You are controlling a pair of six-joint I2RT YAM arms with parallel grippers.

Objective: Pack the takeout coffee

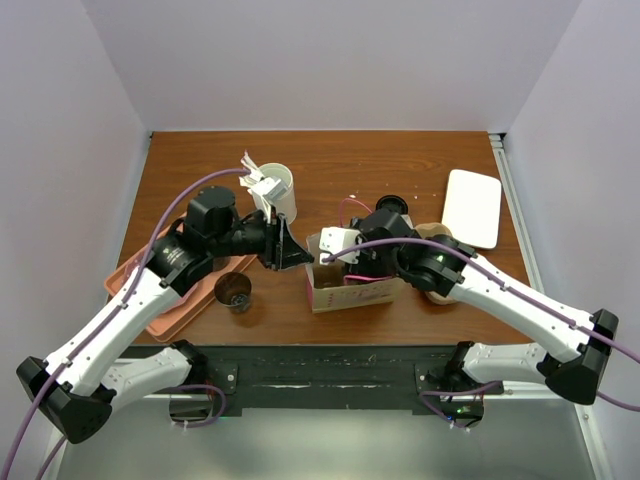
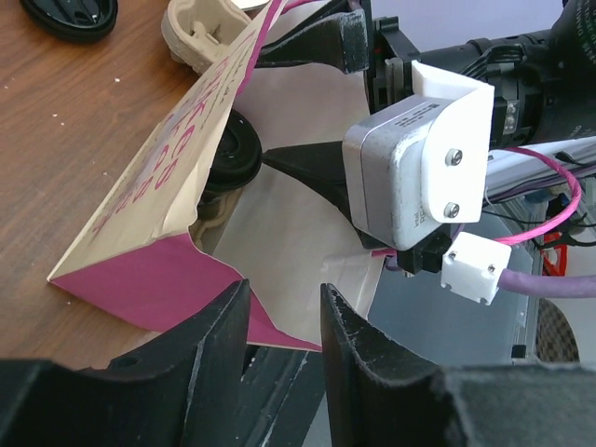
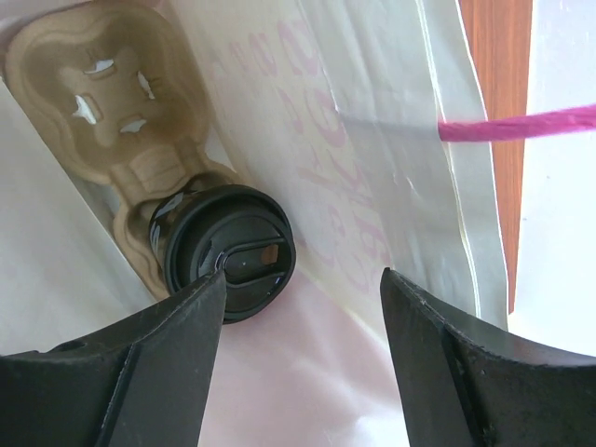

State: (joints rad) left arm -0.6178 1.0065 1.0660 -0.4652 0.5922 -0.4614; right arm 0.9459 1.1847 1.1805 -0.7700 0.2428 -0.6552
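Takeout coffee [image 3: 228, 251], a dark cup under a round black lid, sits in one pocket of a tan pulp carrier [image 3: 102, 102] at the bottom of the paper bag [image 1: 350, 292].

The right gripper [image 3: 303, 279] reaches down into the bag with its fingers spread wide. The lid lies just beyond the left finger [image 3: 168, 345], whose tip overlaps the lid's edge in the wrist view; whether they touch cannot be told. It holds nothing.

The left gripper [image 2: 284, 289] is at the bag's mouth with its fingers parted a little. The bag's pink-lined edge runs into the gap between them, and the gap is wider than the paper.

Counted from large to small on the one wooden table [image 1: 400, 160]:
- Trays: two, a salmon tray [image 1: 168, 325] at the left and a white tray [image 1: 472, 205] at the right.
- Bags: one.
- Carriers: two, counting a second carrier [image 2: 196, 33] outside the bag.
- Cups: three, counting a white cup [image 1: 280, 190] of stirrers and an unlidded dark cup [image 1: 237, 290] beside the salmon tray.
- Loose lids: one black lid [image 1: 392, 203].
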